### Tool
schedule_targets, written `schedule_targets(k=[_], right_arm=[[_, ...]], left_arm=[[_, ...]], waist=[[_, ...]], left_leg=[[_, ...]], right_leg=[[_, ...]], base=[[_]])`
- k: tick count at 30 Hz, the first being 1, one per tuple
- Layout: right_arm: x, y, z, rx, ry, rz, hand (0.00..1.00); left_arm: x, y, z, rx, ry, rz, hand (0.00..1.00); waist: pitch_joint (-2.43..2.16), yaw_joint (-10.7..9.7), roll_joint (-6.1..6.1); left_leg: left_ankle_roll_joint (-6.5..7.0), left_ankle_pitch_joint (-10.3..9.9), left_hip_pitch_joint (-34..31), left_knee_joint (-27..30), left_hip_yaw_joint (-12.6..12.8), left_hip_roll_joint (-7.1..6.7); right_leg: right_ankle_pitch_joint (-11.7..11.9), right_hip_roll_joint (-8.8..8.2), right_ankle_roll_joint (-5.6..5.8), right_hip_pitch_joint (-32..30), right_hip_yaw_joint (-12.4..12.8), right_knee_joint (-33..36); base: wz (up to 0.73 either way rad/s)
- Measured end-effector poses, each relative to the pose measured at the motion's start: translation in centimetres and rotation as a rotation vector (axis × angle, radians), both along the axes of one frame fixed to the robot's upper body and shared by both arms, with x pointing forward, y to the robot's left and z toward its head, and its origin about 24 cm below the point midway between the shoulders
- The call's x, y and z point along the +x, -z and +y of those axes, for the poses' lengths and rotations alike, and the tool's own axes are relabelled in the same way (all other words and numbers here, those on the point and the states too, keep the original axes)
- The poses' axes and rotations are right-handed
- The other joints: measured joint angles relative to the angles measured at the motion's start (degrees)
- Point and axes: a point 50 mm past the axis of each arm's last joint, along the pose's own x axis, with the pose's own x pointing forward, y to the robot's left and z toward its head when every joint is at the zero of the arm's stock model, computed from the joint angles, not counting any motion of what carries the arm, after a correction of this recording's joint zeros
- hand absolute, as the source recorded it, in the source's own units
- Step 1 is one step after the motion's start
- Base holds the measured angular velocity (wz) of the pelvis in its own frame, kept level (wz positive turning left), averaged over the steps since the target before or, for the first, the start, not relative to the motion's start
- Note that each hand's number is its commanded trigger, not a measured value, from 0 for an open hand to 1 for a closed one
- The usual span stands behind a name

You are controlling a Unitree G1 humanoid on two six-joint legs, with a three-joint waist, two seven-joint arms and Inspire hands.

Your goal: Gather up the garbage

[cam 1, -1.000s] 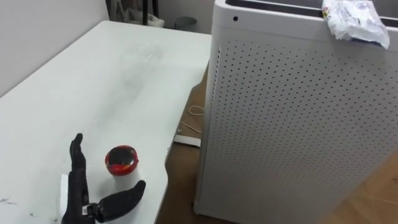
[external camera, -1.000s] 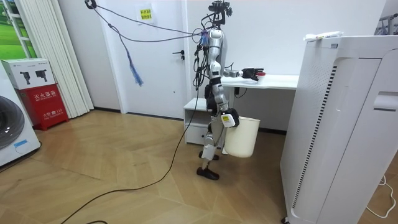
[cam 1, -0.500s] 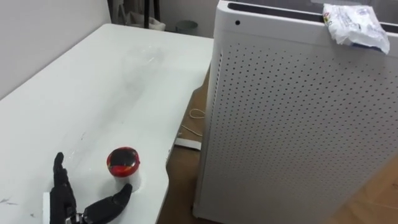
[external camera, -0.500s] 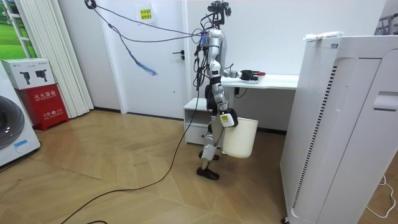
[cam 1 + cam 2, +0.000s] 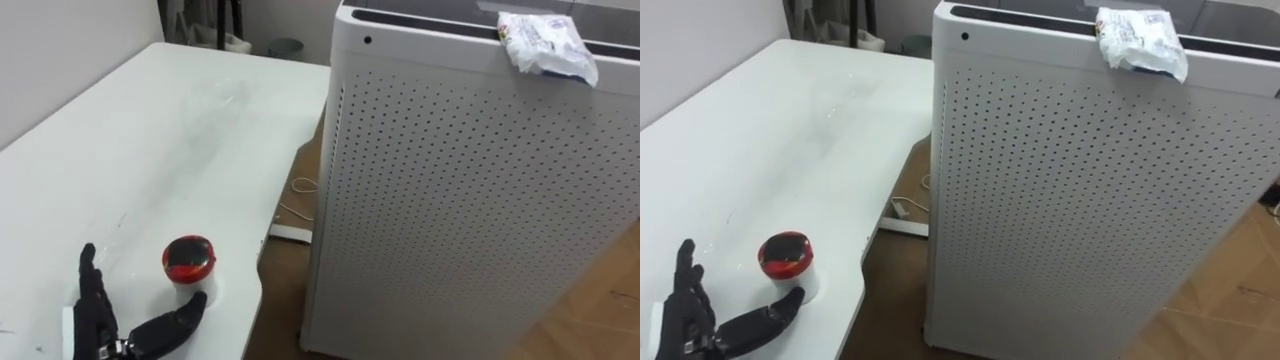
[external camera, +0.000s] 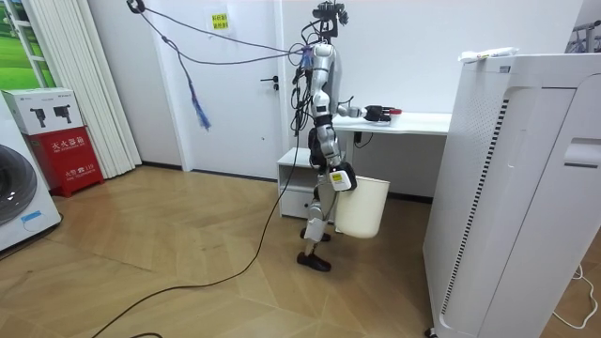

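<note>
Left hand point(image 5: 100, 330) is resting open on the white table point(image 5: 150, 140).
Red-topped cup point(image 5: 188, 258) is sitting just beyond its thumb; crumpled wrapper point(image 5: 545, 42) is lying well apart atop the perforated white unit point(image 5: 450, 200).

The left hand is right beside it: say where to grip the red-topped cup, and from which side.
Probably its white side wall, from the near side where the open left hand lies: the red-topped cup stands upright, round and squat, so the hand can close across it.

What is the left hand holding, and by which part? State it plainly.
Nothing: the left hand is open above the table, beside the red-lidded container.
</note>
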Motion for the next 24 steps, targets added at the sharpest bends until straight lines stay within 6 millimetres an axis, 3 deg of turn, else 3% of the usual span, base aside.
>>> schedule_targets(k=[5, 13, 14, 15, 24], right_arm=[[0.48, -0.05, 0.37, 0.006, -0.032, -0.013, 1.00], [0.62, -0.11, 0.48, 0.019, -0.041, -0.024, 1.00], [0.62, -0.11, 0.49, 0.020, -0.042, -0.025, 1.00], [0.62, -0.11, 0.49, 0.022, -0.043, -0.025, 1.00], [0.66, -0.17, 0.64, 0.035, -0.050, -0.038, 1.00]], left_arm=[[0.88, -0.09, -0.41, -0.021, 0.023, 0.001, 0.00], [1.03, 0.45, -0.53, -0.022, 0.032, 0.028, 0.00], [1.03, 0.45, -0.52, -0.022, 0.032, 0.027, 0.84], [1.03, 0.44, -0.51, -0.021, 0.030, 0.027, 1.00], [0.89, 0.48, 0.21, -0.004, -0.007, 0.031, 1.00]], waist=[[0.18, -1.26, 0.49], [0.03, -2.53, 2.04], [0.03, -2.64, 2.03], [0.03, -2.79, 2.01], [0.00, -2.86, 1.94]], left_leg=[[0.00, 0.00, -0.36, 0.17, -0.35, -0.10], [0.00, 0.00, -0.48, -0.05, -0.33, -0.03], [0.00, 0.00, -0.50, -0.08, -0.33, -0.02], [0.00, 0.00, -0.47, -0.08, -0.32, -0.03], [0.00, 0.00, -0.29, 0.04, -0.18, -0.05]], right_leg=[[0.03, -0.17, 0.05, 0.10, -0.63, -0.09], [0.03, -0.15, 0.05, -0.06, -1.20, -0.07], [0.03, -0.15, 0.05, -0.06, -1.22, -0.06], [0.03, -0.16, 0.05, -0.08, -1.23, -0.05], [0.03, -0.21, 0.05, 0.05, -1.15, -0.02]], base=[[0.07], [0.00], [0.00], [0.00], [0.00]])
